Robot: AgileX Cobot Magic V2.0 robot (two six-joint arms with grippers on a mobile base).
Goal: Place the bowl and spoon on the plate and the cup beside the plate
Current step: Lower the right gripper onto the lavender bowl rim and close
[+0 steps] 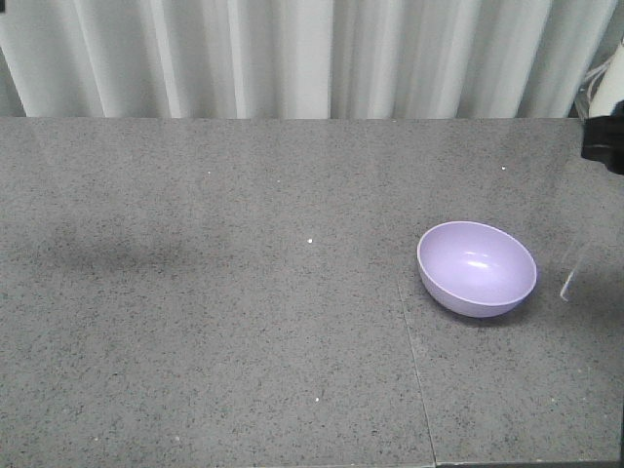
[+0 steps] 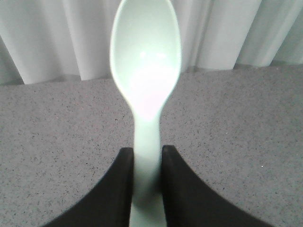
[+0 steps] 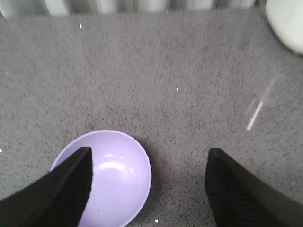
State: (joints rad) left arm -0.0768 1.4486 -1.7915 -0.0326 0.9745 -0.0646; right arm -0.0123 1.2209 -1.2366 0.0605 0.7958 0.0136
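The lavender bowl stands upright on the grey table, right of the middle. In the right wrist view my right gripper hangs open above the table. Its left finger is over the bowl, and its right finger is over bare table beside the bowl. My left gripper is shut on the flat handle of the mint-green spoon. The spoon's oval head points away toward the curtain, held above the tabletop. The plate and the cup are out of view.
A white curtain runs along the table's far edge. A dark part of my right arm shows at the upper right, with a white object near it. A thin pale streak lies right of the bowl. A seam crosses the grey tabletop.
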